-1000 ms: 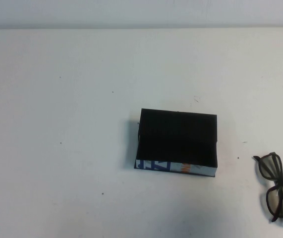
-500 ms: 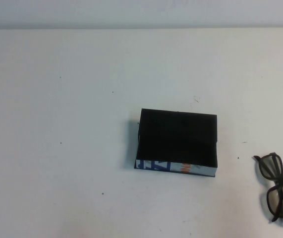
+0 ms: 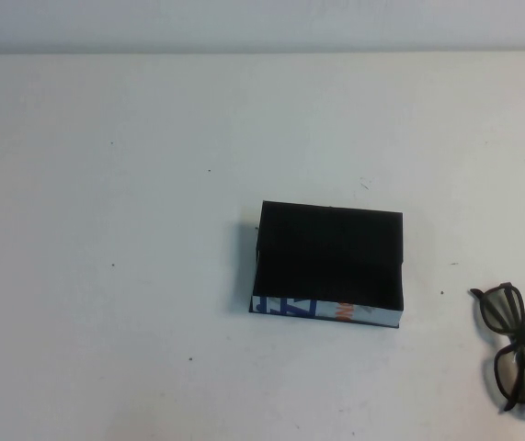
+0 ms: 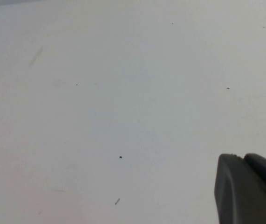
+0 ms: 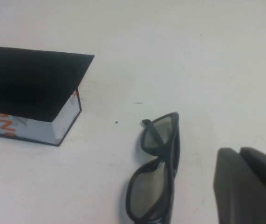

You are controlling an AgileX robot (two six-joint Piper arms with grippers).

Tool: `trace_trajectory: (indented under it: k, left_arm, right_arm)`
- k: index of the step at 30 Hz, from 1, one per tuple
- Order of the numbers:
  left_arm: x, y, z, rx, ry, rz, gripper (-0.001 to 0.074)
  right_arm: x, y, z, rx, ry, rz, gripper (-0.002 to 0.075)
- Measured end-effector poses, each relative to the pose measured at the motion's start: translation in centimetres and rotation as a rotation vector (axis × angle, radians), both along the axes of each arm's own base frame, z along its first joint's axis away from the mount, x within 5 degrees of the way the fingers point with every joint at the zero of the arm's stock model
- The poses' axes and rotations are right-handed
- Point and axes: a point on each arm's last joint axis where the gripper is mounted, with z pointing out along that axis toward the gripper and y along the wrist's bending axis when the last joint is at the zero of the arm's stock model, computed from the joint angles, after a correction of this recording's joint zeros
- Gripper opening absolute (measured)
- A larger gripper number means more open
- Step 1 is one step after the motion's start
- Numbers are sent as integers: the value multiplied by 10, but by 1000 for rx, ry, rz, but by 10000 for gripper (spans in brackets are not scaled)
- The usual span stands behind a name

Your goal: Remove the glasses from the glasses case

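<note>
The glasses case (image 3: 328, 257), a black box with a white printed front panel, sits right of the table's centre. It also shows in the right wrist view (image 5: 30, 84). The black glasses (image 3: 516, 342) lie folded on the table, right of the case and apart from it, near the front right corner. In the right wrist view the glasses (image 5: 160, 161) lie just beside my right gripper (image 5: 239, 149), which is shut, empty and not touching them. My left gripper (image 4: 242, 156) is shut and empty over bare table. Neither arm shows in the high view.
The white table (image 3: 106, 230) carries only small dark specks. Its far edge meets a pale wall at the top of the high view.
A dark bit of the right arm at the high view's right edge one second ago has gone out of view. The case and the glasses have not moved.
</note>
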Motion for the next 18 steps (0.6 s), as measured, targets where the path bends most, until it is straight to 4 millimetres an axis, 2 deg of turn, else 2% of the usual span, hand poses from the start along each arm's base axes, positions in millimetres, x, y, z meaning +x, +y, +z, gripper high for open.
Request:
trace_trajectory:
  k: [10,18]
  left_arm:
    - [0,0,0,0,0,0,-4]
    - [0,0,0,0,0,0,-4]
  right_arm:
    - [-4,-6,-4,10,10,-105,-16]
    - [-4,-5,-4,12,7,-94,-16]
